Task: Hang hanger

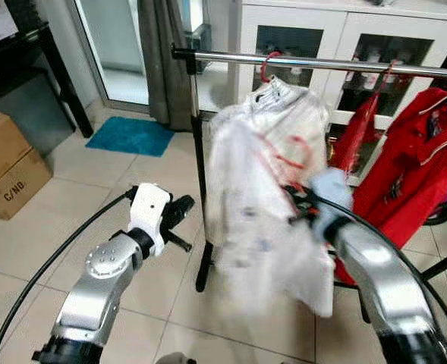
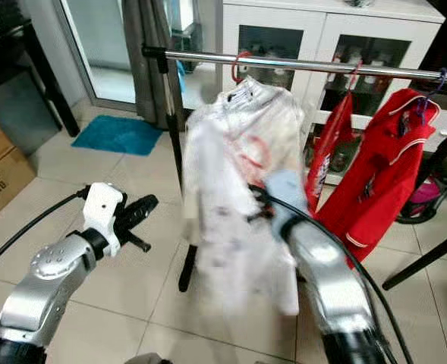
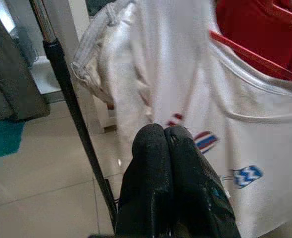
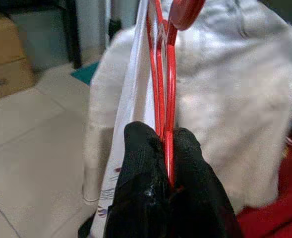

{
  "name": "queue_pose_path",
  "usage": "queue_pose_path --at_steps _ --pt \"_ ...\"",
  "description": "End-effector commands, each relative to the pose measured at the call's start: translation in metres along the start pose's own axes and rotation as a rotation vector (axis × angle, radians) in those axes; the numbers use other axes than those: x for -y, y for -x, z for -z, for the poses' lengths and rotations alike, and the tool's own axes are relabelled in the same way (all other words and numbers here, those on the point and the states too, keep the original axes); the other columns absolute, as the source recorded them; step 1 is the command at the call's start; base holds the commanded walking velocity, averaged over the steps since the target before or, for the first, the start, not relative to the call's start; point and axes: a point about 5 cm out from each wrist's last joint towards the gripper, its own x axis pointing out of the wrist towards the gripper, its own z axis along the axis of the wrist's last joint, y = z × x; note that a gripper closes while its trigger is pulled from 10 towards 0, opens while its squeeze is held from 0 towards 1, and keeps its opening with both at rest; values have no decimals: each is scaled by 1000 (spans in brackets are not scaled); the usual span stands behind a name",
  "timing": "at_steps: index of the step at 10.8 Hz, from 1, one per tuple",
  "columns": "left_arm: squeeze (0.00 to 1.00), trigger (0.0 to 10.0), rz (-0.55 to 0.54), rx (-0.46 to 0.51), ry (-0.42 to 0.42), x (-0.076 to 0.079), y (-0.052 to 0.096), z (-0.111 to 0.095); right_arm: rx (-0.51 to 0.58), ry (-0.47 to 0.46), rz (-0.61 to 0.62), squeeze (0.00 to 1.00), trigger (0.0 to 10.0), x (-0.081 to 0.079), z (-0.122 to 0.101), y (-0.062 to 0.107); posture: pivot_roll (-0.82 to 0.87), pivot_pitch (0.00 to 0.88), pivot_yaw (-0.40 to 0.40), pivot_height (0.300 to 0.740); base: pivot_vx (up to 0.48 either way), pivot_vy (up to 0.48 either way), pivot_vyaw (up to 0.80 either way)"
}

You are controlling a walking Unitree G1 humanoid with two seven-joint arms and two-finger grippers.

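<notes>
A white shirt (image 1: 261,189) hangs on a red hanger (image 4: 166,74) whose hook (image 1: 267,64) sits at the silver rail (image 1: 375,67) of a clothes rack; motion blur hides whether the hook rests fully on it. My right gripper (image 1: 293,199) is shut on the red wire of a second hanger, with another white shirt on it, in front of the hanging one, as the right wrist view shows (image 4: 164,139). My left gripper (image 1: 179,209) is shut with nothing in it, held low and to the left of the rack's black post (image 1: 202,197). In the left wrist view its fingertips (image 3: 155,136) point at the held shirt's lower part.
Red garments (image 1: 413,174) hang further right on the same rail. A white glass-door cabinet (image 1: 299,30) stands behind the rack. Cardboard boxes (image 1: 7,163) and a black table sit at the left, with a teal mat (image 1: 132,135) and a grey curtain (image 1: 166,53) beyond.
</notes>
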Motion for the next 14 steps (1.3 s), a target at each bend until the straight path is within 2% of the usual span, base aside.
queue_pose_path --at_steps 1,3,4,6,8,10,11,14 --pt "0 10000 -21 16 -12 -4 -1 -3 19 -19 38 0 10000 3 -6 6 -11 0 53 740 0 0 0" --pt "0 10000 -17 20 -12 -3 -2 -4 -37 -41 136 0 10000 9 4 13 -13 0 55 740 137 0 0" --pt "0 10000 -15 18 -15 -3 -2 -3 -66 -36 232 0 10000 18 6 12 -12 0 55 740 311 0 0" --pt "0 10000 -43 13 -28 -7 -2 -2 -83 -36 267 0 10000 18 5 8 -7 0 49 740 324 0 -234" --pt "0 10000 -46 15 -31 -7 0 -2 -81 -41 279 0 10000 16 4 5 7 0 35 740 326 0 -788" --pt "0 10000 -41 20 -36 -6 1 -2 -62 -36 320 0 10000 15 -2 -1 9 0 33 740 326 0 0" --pt "0 10000 -40 21 -38 -6 1 -2 -58 -40 313 0 10000 13 -4 -2 8 0 34 740 322 0 0" --pt "0 10000 -34 23 -48 -5 1 -3 -19 -48 178 0 10000 -4 -9 -7 17 0 30 740 326 0 0"
